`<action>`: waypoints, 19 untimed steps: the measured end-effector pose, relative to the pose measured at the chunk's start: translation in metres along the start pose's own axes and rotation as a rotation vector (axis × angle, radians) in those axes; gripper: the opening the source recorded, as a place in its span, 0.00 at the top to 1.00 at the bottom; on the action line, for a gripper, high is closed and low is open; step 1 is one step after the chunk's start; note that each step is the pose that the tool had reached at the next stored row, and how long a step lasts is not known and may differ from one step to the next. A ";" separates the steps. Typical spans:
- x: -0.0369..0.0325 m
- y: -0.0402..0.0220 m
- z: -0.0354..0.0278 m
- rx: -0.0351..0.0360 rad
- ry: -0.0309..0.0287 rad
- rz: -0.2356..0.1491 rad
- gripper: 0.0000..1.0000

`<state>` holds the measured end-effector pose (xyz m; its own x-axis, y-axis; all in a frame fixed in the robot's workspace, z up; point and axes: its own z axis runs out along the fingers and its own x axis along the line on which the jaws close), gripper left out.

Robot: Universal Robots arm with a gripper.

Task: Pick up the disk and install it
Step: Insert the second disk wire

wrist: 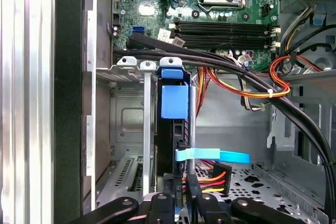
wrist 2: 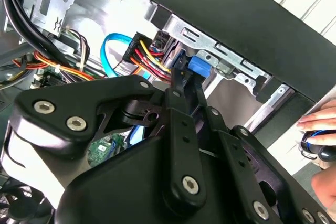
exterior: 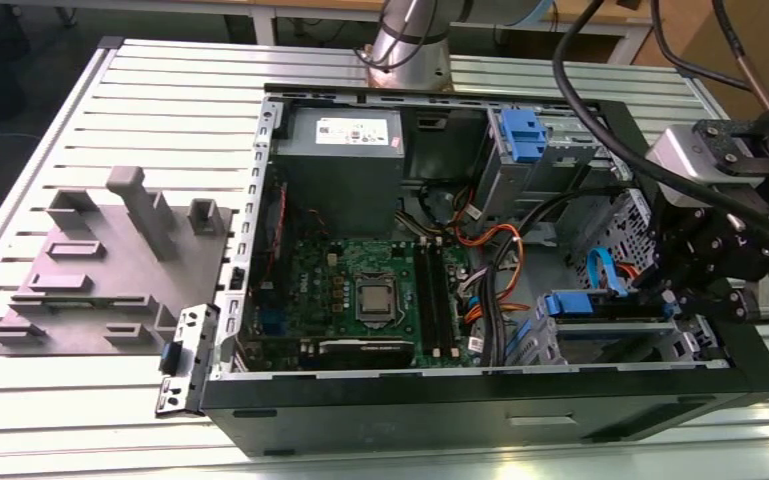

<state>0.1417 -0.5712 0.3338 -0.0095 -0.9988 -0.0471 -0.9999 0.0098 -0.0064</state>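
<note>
The disk [wrist: 169, 140] stands edge-on in the drive bay [wrist: 123, 114] at the front corner of the open computer case [exterior: 491, 395], its blue side rail [wrist: 174, 100] facing out. My gripper [wrist: 181, 195] reaches into the case on the exterior view's right and is shut on the disk's edge, one finger on each side. The disk's blue rail [wrist 2: 198, 66] sits just past my gripper [wrist 2: 181, 80] in the second wrist view. In the exterior view, the disk [exterior: 578, 303] lies in the bay beside the gripper [exterior: 662, 300].
A bundle of black, orange and yellow cables [wrist: 252, 85] and a blue flat cable [wrist: 212, 155] run close by the bay. The motherboard [exterior: 357, 290], grey power supply [exterior: 341, 130] and a blue clip [exterior: 523, 135] fill the case. A grey fixture plate [exterior: 104, 270] lies on the exterior view's left. A hand [wrist 2: 320, 124] rests outside the case.
</note>
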 end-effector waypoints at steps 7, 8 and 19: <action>-0.0011 -0.0033 0.0004 -0.0035 0.0003 -0.002 0.76; -0.0011 -0.0033 0.0004 -0.0035 0.0002 -0.002 0.76; -0.0011 -0.0033 -0.0002 -0.0038 -0.0002 -0.002 0.84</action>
<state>0.1451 -0.5702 0.3341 -0.0079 -0.9988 -0.0474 -1.0000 0.0080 -0.0027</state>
